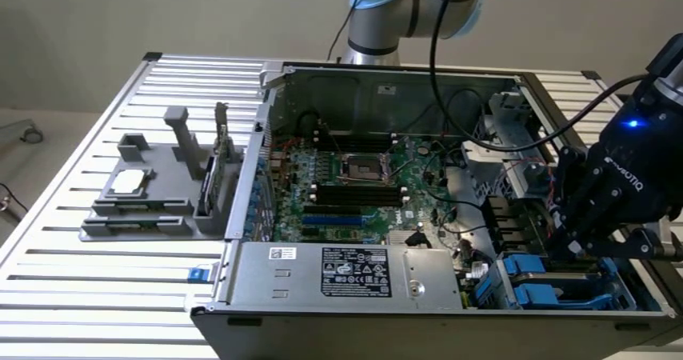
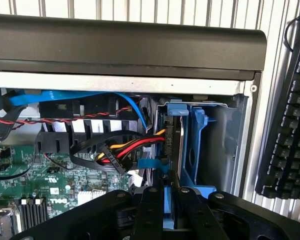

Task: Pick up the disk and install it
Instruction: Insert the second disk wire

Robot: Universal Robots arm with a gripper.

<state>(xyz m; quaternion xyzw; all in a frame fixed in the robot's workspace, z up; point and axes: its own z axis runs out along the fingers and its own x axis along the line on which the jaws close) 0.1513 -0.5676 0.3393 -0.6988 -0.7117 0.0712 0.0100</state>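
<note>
Evidently the installing step is in hand. The disk (image 2: 171,150) is seen edge-on in the wrist view, its grey body framed by the blue carrier, and it is pinched between the two black fingers (image 2: 149,210) of the hand (image 2: 167,212), which are closed narrowly on its near edge. It stands upright at the mouth of the blue drive bay (image 2: 202,145), in the corner of the open computer case (image 1: 341,316) toward the exterior view's right. Whether it is already seated cannot be told. Just beside it a bundle of red, yellow and black power wires (image 2: 122,150) ends in a plug near the disk's edge, and a flat blue data cable (image 2: 90,96) runs above.

In the exterior view the hand (image 1: 581,252) is lowered over the blue bays (image 1: 555,284), and the disk itself is hidden behind it. The wrist is held nearly vertical above the bay, with the arm's pale blue joint (image 1: 411,8) rising behind the case.

By judgement, the move in hand calls for a straight, even push along the bay's rails, with the carrier kept square so that it does not bind, and with the loose wires kept from being trapped. The motherboard (image 1: 353,188) lies well apart, as does the grey fixture (image 1: 149,200) on the slatted desk (image 1: 64,288). A black keyboard (image 2: 287,125) lies beside the case.
</note>
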